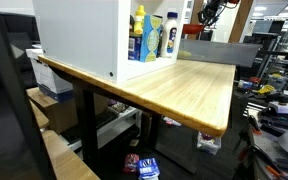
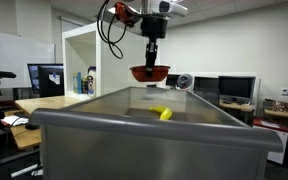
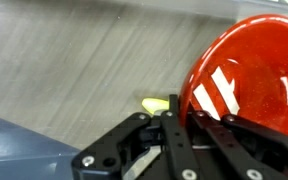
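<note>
The fingers are clamped on the rim of the red bowl, suspended above the yellow object inside the grey bin.

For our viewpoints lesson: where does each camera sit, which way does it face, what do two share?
Exterior view: beside the wooden table, facing along it past the white cabinet; arm distant.
Exterior view: low behind the grey bin, facing the pincer holding the red bowl.
Wrist view: on the arm, looking down past the pincer; red bowl and yellow piece shared with an exterior view.
</note>
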Robot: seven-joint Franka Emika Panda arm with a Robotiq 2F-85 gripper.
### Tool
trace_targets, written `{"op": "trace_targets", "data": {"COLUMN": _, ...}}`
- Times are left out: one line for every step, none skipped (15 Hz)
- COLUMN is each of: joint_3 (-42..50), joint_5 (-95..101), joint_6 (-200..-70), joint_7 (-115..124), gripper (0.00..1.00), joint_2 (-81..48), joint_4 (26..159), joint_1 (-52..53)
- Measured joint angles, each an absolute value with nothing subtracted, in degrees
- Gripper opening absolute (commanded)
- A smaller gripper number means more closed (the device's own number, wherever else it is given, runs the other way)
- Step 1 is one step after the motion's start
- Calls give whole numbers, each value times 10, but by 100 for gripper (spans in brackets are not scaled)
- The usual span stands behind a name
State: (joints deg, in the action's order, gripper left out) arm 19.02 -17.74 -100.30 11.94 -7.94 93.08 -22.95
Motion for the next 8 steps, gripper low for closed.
{"op": "trace_targets", "data": {"joint_3": 190, "joint_5": -170, "joint_6": -987, "joint_7": 129, "gripper": 1, "joint_2": -73, "joint_4": 926, "joint_1": -229}}
{"op": "trace_targets", "data": {"joint_3": 190, "joint_5": -167, "joint_6": -973, "joint_7": 134, "gripper": 1, "joint_2": -70, "joint_4": 920, "joint_1": -229}}
{"op": "trace_targets", "data": {"joint_3": 190, "joint_5": -163, "joint_6": -955, "joint_7": 140, "gripper": 1, "joint_2": -68, "joint_4": 911, "joint_1": -229}}
{"op": "trace_targets", "data": {"joint_3": 190, "joint_5": -161, "joint_6": -939, "joint_7": 144, "gripper": 1, "joint_2": -66, "joint_4": 901, "joint_1": -229}}
{"op": "trace_targets", "data": {"joint_3": 190, "joint_5": -159, "joint_6": -923, "joint_7": 149, "gripper": 1, "joint_2": -65, "joint_4": 890, "joint_1": -228}}
{"op": "trace_targets", "data": {"joint_3": 190, "joint_5": -157, "joint_6": -908, "joint_7": 153, "gripper": 1, "joint_2": -63, "joint_4": 879, "joint_1": -227}}
{"op": "trace_targets", "data": {"joint_3": 190, "joint_5": -157, "joint_6": -895, "joint_7": 158, "gripper": 1, "joint_2": -61, "joint_4": 867, "joint_1": -226}}
{"op": "trace_targets", "data": {"joint_3": 190, "joint_5": -156, "joint_6": -886, "joint_7": 163, "gripper": 1, "joint_2": -59, "joint_4": 857, "joint_1": -225}}
